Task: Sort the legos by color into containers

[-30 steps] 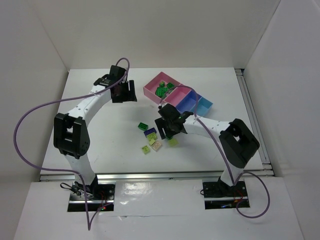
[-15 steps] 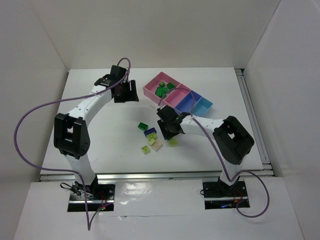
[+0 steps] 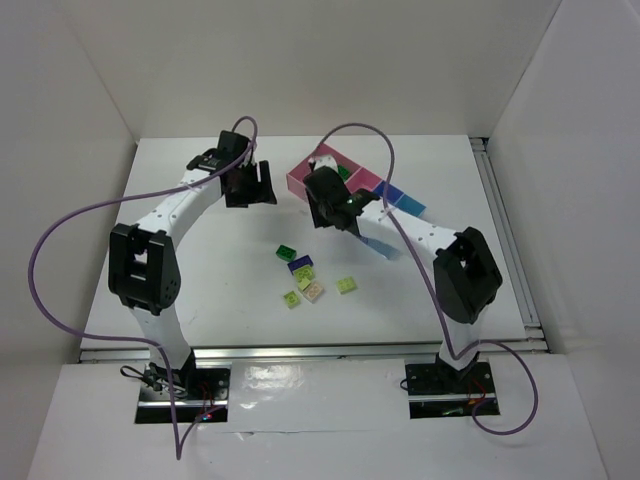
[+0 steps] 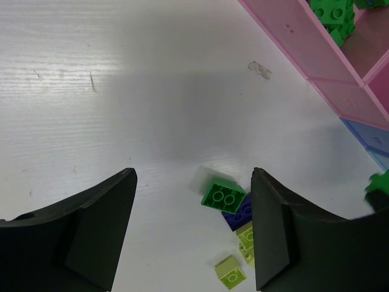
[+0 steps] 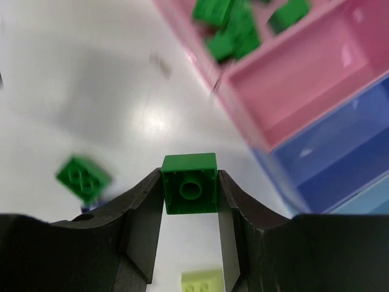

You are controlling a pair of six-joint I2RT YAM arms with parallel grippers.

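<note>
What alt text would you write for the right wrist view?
The right gripper is shut on a dark green lego above the white table. Pink and blue containers lie ahead, the farthest pink one holding green legos.

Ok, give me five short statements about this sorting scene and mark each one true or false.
1. The right hand grips a dark green brick. True.
2. The left hand holds a brick too. False: it is open and empty above the table.
3. The larger pink bin has green bricks in it. True.
4. The smaller pink bin is full. False: no brick shows in it.
5. Nothing is left loose on the table. False: several bricks lie there, among them a blue-purple brick.
</note>
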